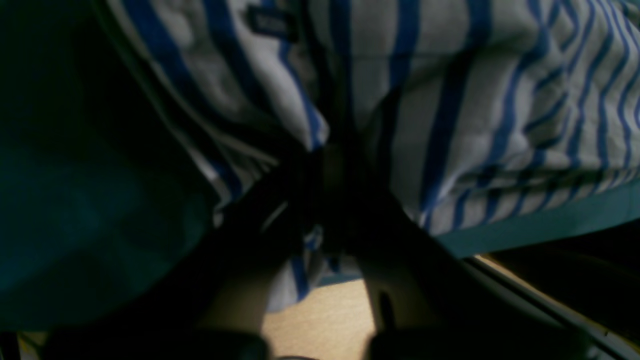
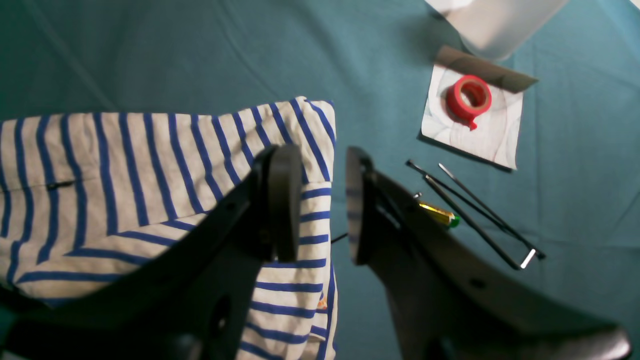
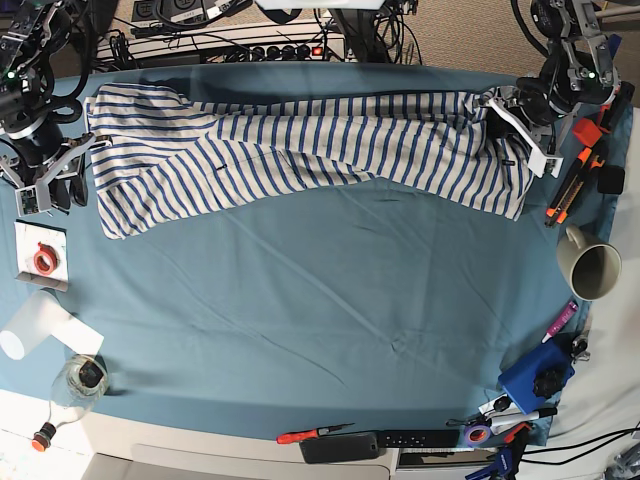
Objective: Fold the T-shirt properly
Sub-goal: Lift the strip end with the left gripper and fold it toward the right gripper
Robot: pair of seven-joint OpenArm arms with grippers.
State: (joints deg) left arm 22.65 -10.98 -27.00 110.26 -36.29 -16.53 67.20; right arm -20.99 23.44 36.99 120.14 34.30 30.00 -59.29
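Observation:
The T-shirt (image 3: 300, 150), white with thin blue stripes, lies stretched sideways across the far half of the teal tablecloth (image 3: 320, 320). At its right end in the base view, my left gripper (image 3: 507, 122) holds the cloth above the table. In the left wrist view the dark fingers meet on a bunched fold of the T-shirt (image 1: 475, 100), so my left gripper (image 1: 325, 200) is shut on it. At the shirt's other end, my right gripper (image 3: 55, 185) is open. In the right wrist view one finger is over the T-shirt (image 2: 125, 175) corner, the other over bare cloth, with nothing in my right gripper (image 2: 325, 200).
A red tape roll (image 2: 469, 97) on a paper square, thin black rods (image 2: 475, 210) and a small yellow-green item (image 2: 439, 214) lie beside the right gripper. A mug (image 3: 590, 270), orange tools (image 3: 575, 180), a blue box (image 3: 535, 375) and a bottle (image 3: 75, 385) line the table edges.

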